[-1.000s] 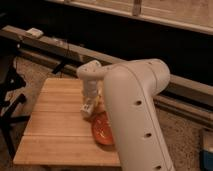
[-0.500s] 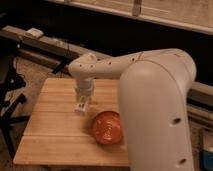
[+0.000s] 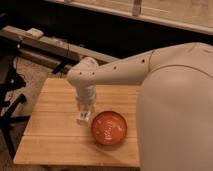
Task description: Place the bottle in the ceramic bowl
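From my seat, the main change over the last second is where the arm (image 3: 117, 70) sits: it lay across the bowl (image 3: 109, 128) and hid part of it, then swung out to the left, and now the gripper (image 3: 84, 114) is over the wooden table (image 3: 50, 137), just left of the bowl's rim and a little nearer to it than half a second ago. The bowl itself has not shifted; I see its whole orange-red inside with the pale swirl, and nothing lies in it. The bottle (image 3: 81, 120) shows as a small whitish block at the very tip of the gripper, just beside the bowl but outside it, and I cannot say whether it rests on the wood or hangs above it. I also cannot tell whether the gripper is clamped on the bottle or has let go of it; the two simply read as one pale shape. My judgement is that the task is not yet done: the bottle is close to the bowl on its left side, and it has to be carried right over the rim before any release counts
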`<state>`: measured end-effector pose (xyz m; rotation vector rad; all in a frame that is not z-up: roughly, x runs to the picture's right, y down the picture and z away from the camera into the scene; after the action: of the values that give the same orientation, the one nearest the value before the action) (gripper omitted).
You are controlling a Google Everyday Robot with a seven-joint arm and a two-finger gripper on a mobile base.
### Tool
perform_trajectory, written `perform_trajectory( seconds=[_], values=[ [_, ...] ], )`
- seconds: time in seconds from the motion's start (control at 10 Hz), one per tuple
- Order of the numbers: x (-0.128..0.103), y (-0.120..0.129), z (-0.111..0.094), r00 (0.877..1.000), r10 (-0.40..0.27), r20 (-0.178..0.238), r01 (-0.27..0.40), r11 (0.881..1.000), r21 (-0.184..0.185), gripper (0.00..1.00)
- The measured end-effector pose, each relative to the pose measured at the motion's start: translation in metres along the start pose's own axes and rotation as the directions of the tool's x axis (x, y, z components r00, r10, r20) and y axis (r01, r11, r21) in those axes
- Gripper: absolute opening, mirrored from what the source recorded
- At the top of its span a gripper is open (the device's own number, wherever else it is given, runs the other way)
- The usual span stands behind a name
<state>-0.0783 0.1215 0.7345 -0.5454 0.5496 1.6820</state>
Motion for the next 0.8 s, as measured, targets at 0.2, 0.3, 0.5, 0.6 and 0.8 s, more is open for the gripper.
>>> perform_trajectory(
  seconds=[0.2, 0.3, 0.5, 0.6, 0.8],
  values=[
    [0.014, -0.032, 0.020, 0.998, 0.055, -0.017, -0.054, 0.998, 0.010, 0.00],
    [0.018, -0.044, 0.031, 0.995, 0.092, -0.028, -0.091, 0.996, 0.011, 0.00],
    [0.018, -0.065, 0.040, 0.986, 0.161, -0.035, -0.161, 0.987, 0.011, 0.07],
    [0.016, -0.075, 0.041, 0.981, 0.190, -0.034, -0.190, 0.982, 0.011, 0.15],
    [0.004, -0.097, 0.036, 0.969, 0.245, -0.017, -0.245, 0.970, 0.008, 0.35]
  ],
)
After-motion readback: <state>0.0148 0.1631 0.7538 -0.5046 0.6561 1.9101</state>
